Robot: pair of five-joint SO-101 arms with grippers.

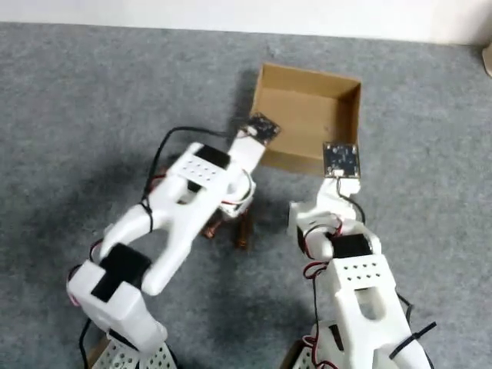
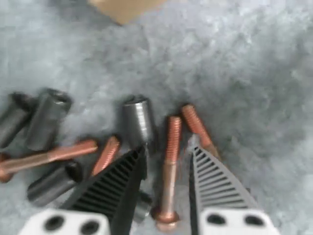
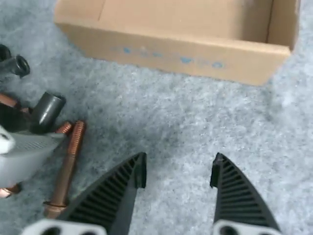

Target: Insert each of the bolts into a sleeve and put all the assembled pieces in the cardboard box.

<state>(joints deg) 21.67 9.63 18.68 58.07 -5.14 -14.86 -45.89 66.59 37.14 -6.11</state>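
Bolt (image 2: 169, 176) sits between the spread fingers of your left gripper (image 2: 167, 144); your right gripper (image 3: 179, 159) hangs spread beside the cardboard box (image 3: 171, 49).

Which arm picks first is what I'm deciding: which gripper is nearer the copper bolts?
Left. The left gripper hangs open right over the copper bolts, straddling one. The right gripper hangs open over bare grey carpet beside them, short of the cardboard box.

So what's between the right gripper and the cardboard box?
Just bare grey carpet lies between the right gripper and the cardboard box, as the right wrist view shows.
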